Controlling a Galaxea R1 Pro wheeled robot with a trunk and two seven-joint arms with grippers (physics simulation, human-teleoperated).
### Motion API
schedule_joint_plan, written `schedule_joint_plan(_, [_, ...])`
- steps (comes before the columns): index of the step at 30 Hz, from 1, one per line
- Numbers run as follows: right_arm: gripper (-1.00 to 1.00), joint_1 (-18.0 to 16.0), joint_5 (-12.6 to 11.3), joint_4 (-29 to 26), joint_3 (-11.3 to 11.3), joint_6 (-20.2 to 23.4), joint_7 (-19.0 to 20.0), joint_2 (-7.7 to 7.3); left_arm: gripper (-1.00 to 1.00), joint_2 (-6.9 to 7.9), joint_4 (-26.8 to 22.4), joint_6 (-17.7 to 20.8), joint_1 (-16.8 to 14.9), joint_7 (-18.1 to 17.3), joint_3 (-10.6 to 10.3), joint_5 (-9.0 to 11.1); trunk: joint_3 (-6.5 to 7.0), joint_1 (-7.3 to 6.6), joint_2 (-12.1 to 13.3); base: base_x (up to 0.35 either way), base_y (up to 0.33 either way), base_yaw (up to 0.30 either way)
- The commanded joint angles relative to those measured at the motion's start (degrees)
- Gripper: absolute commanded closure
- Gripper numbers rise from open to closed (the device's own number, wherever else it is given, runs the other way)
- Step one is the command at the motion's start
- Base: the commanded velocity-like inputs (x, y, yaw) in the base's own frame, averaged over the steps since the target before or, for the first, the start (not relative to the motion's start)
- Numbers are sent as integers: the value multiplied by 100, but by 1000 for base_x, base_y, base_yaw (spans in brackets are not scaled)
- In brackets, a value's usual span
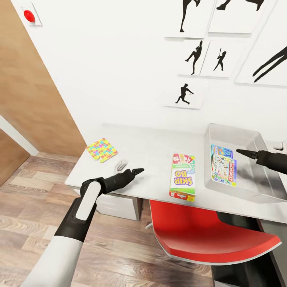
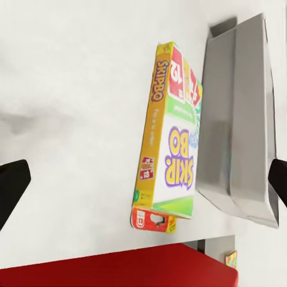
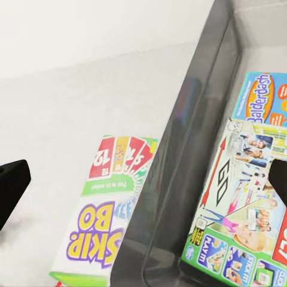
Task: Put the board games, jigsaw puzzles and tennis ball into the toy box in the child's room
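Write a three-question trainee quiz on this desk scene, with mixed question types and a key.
1. True or false: the SKIP-BO box lies inside the toy box.
2. Which game lies on top in the toy box? A) MONOPOLY box B) chess set C) domino tin
3. Fill in: the jigsaw puzzle lies on the table nearer the ___ pincer.

Key: 1 false, it lies on the table beside it; 2 A; 3 left.

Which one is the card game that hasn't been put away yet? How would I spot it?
Find the long pale table under the wall of black silhouette pictures. Near its front edge, above the red chair, a flat box lies just left of the grey bin. It alone reads SKIP-BO, white and green with a red end; the other games lie inside the bin.
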Motion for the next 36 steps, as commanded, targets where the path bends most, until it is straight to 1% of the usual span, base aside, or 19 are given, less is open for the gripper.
schedule_joint_plan(1, [-100, -14, 59, -55, -18, 23, 60, 103, -100, -2, -60, 23, -5, -33, 3, -24, -8, 2, -8, 0, 6, 0])
schedule_joint_plan(8, [-100, -26, 65, -89, -20, 23, 60, 194, -100, 1, -135, 23, -1, -41, 1, -23, -8, 2, -8, 0, 10, 0])
schedule_joint_plan(15, [-100, -32, 73, -96, -16, 23, 60, 229, -100, 4, -160, 23, 0, -46, 1, -22, -8, 2, -8, 0, 123, 0])
schedule_joint_plan(23, [-100, -35, 100, -99, -7, 23, 60, 255, -100, 6, -174, 23, 2, -49, 0, -22, -8, 2, -8, 0, 239, 0])
schedule_joint_plan(36, [-100, -39, 112, -100, 0, 23, 55, 287, -100, 6, -178, 23, 2, -44, -4, -21, -8, 2, -8, 0, 303, 0])
